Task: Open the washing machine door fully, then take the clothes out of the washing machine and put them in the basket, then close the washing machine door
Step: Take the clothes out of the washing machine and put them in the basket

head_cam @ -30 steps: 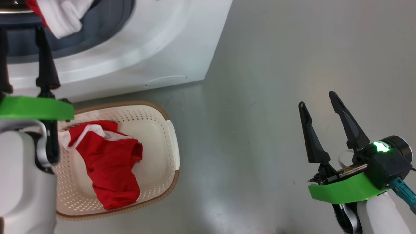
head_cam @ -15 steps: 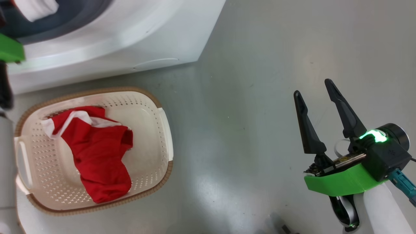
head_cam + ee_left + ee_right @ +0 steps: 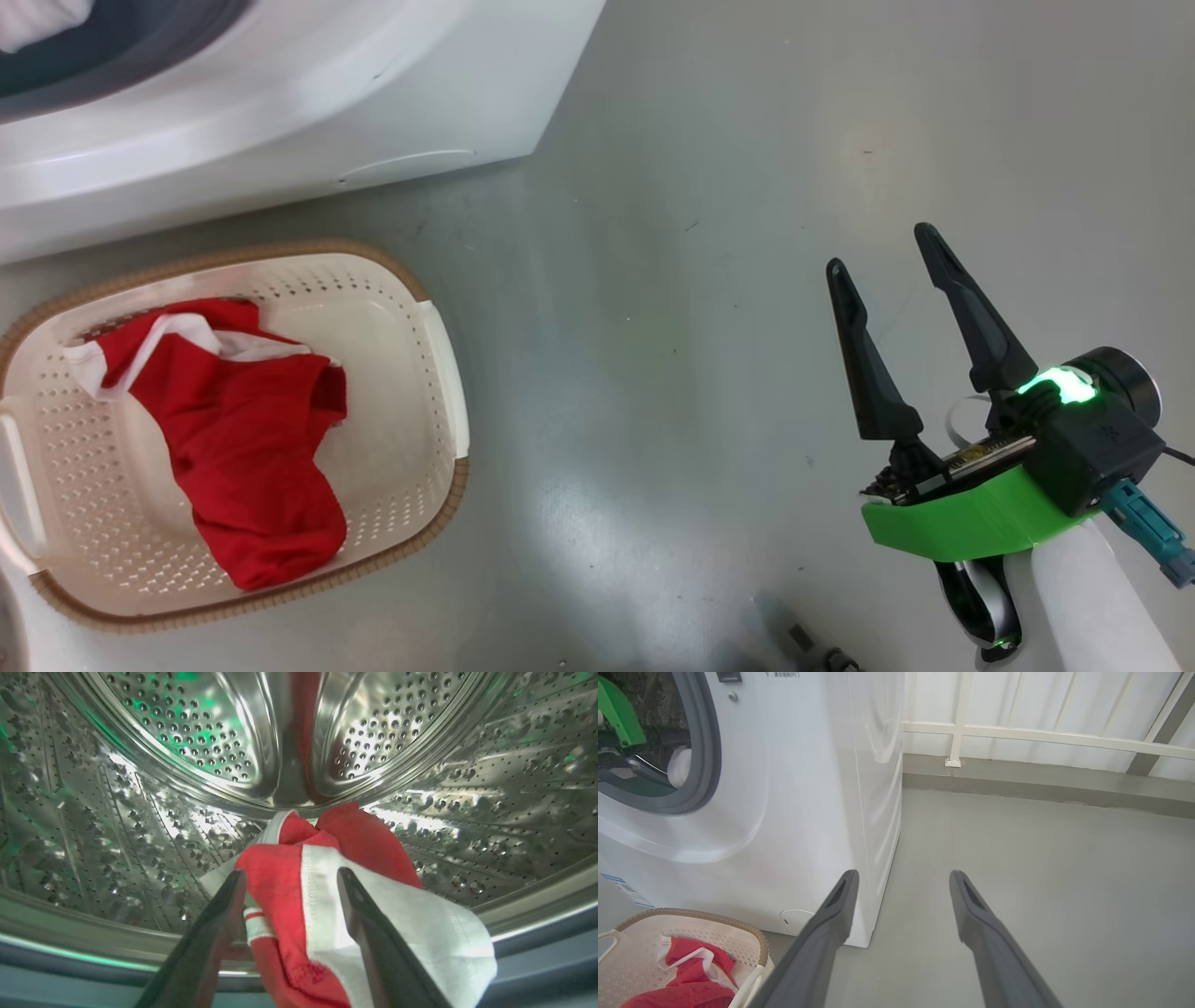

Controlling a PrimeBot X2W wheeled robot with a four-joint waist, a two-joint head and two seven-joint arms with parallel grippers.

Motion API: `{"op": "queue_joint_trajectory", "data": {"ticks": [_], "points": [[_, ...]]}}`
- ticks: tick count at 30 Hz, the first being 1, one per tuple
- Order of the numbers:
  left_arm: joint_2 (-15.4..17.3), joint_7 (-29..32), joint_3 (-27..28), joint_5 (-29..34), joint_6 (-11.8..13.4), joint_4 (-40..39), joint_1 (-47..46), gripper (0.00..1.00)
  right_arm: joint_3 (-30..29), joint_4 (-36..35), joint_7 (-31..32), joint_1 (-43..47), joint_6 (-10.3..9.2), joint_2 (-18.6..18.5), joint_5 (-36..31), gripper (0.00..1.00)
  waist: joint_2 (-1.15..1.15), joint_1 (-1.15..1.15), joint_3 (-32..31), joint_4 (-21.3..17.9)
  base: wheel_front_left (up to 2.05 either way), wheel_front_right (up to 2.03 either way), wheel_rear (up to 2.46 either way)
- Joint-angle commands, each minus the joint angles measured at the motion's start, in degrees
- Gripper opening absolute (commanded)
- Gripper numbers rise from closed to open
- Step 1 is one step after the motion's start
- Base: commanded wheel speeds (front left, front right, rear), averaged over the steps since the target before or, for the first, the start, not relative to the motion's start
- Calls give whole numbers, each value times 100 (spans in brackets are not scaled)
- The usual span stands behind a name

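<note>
low at the left of the head view, the basket [image 3: 443,373] stands on the grey floor [image 3: 700,373] just before the washing machine [image 3: 327,93], a red garment [image 3: 243,439] lying in it; well apart to the right, the right pincer [image 3: 879,247] hangs over the floor, spread wide and empty

along the left wrist, the left pincer [image 3: 290,871] is inside the steel drum [image 3: 140,812], wide open, astride a red and white garment [image 3: 317,896] at the drum's front lip

along the right wrist, its parted fingers point at the floor beside the machine's corner
</note>
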Motion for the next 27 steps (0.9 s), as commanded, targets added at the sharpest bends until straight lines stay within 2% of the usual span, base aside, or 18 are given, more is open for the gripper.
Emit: {"op": "queue_joint_trajectory", "data": {"ticks": [1, 10, 20, 21, 24, 27], "points": [[327, 191, -40, -32, -45, 15, -111, 100, 123, -102, -36, 29, 36, -42, 41, 100, 0, 0, 9, -30, 0, 0, 0], [496, 1031, -323, 42, -43, 823, -395, 100, 239, -79, -36, 71, 36, -42, 106, 100, 0, 0, -17, -180, 0, 0, 0], [540, 1299, -444, 15, -64, 1184, -443, 100, 285, -32, -36, 139, 36, -42, 112, 100, 0, 0, -95, -246, 0, 0, 0], [544, 1299, -449, 5, -66, 1201, -447, 70, 291, -30, -36, 142, 36, -42, 108, 100, 0, 0, -103, -251, 0, 0, 0], [551, 1350, -496, -3, -76, 1258, -455, 0, 297, -26, -36, 149, 36, -42, 106, 100, 0, 0, -117, -255, 0, 0, 0], [537, 1403, -540, -39, -95, 1288, -458, 0, 297, -17, -36, 163, 36, -42, 109, 100, 0, 0, -125, -247, 0, 0, 0]]}}
